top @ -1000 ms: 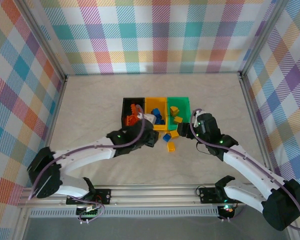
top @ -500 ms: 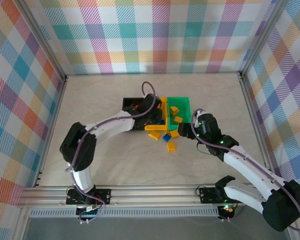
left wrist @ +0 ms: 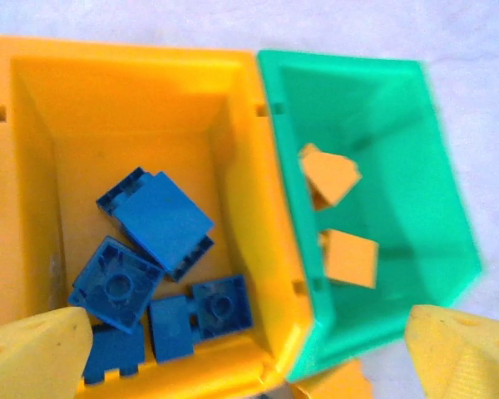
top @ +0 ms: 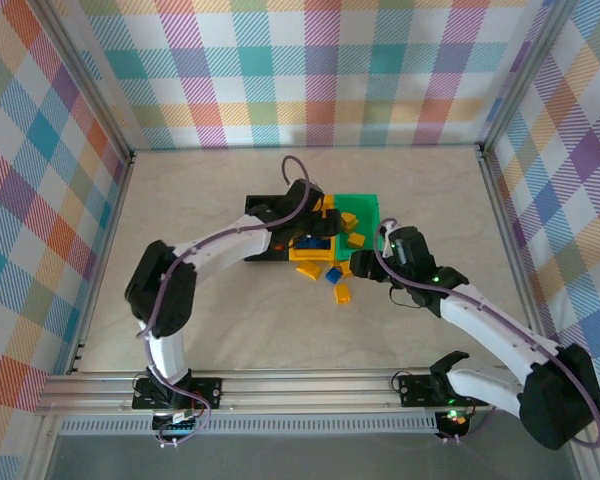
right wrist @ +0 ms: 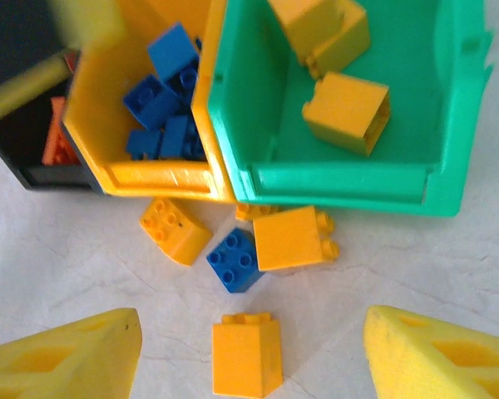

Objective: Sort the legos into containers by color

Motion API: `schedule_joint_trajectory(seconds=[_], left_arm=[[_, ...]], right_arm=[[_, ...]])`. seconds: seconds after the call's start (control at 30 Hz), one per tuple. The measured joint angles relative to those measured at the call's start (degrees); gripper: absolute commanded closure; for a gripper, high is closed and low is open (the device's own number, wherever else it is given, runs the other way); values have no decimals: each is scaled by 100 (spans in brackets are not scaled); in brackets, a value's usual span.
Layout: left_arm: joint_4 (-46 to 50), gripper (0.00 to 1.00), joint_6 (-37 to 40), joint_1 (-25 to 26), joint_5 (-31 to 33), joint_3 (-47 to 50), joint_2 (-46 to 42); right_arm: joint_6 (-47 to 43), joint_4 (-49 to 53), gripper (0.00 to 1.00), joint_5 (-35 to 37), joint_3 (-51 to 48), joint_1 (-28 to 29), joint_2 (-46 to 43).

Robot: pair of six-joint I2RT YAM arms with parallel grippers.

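Observation:
Black [top: 255, 208], yellow [top: 308, 262] and green [top: 365, 200] containers stand joined in a row. My left gripper [top: 318, 228] hangs open over the yellow bin [left wrist: 241, 208], empty; several blue legos [left wrist: 162, 218] lie inside. Three yellow legos [left wrist: 349, 258] lie in the green bin [left wrist: 399, 150]. My right gripper [right wrist: 249, 366] is open, low over the table in front of the bins. A yellow lego [right wrist: 247, 356] lies below its fingers [right wrist: 62, 357], touching neither. Beyond it lie a blue lego [right wrist: 234, 259] and three yellow ones [right wrist: 293, 237], [right wrist: 173, 229]. Orange-red legos [right wrist: 60, 143] show in the black bin.
The loose bricks [top: 338, 285] lie close against the front walls of the yellow and green bins. Both arms meet over this small area, the left arm [top: 220, 250] reaching across the black bin. Metal rails and plaid walls [top: 60, 150] border the pale table.
My left arm swung from in front of the black bin up over the yellow bin, and its gripper opened. My right gripper moved slightly down toward the loose bricks.

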State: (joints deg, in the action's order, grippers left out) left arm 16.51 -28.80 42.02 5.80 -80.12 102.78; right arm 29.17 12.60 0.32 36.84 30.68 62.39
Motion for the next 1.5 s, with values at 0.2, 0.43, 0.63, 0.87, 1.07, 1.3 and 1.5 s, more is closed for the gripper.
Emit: schedule_joint_trajectory(seconds=[0.2, 0.43, 0.63, 0.87, 1.07, 1.3, 1.5], left_arm=[[-522, 0, -197, 295, -24, 1167, -1860], [-833, 0, -686, 369, 267, 3303, -3536], [-748, 0, -1115, 367, 595, 4673, -4339], [-859, 0, -1397, 352, 815, 5272, -4732], [-966, 0, -1539, 321, 870, 5615, -4809], [-1069, 0, -1631, 319, 859, 5700, -4817], [-1067, 0, -1665, 319, 839, 5700, -4924]], right_arm=[[-22, -48, 27, -37, -42, 625, 1025], [-149, -74, 30, 170, 166, 1106, 1993], [-179, -26, 52, 450, 439, 1290, 2350], [-168, 31, 69, 579, 389, 1298, 2068], [-308, 476, 70, 726, 455, 1128, 1014], [-688, 968, 69, 789, 1895, -13, 1244], [-935, 1005, 68, 846, 3080, -470, 2780]])
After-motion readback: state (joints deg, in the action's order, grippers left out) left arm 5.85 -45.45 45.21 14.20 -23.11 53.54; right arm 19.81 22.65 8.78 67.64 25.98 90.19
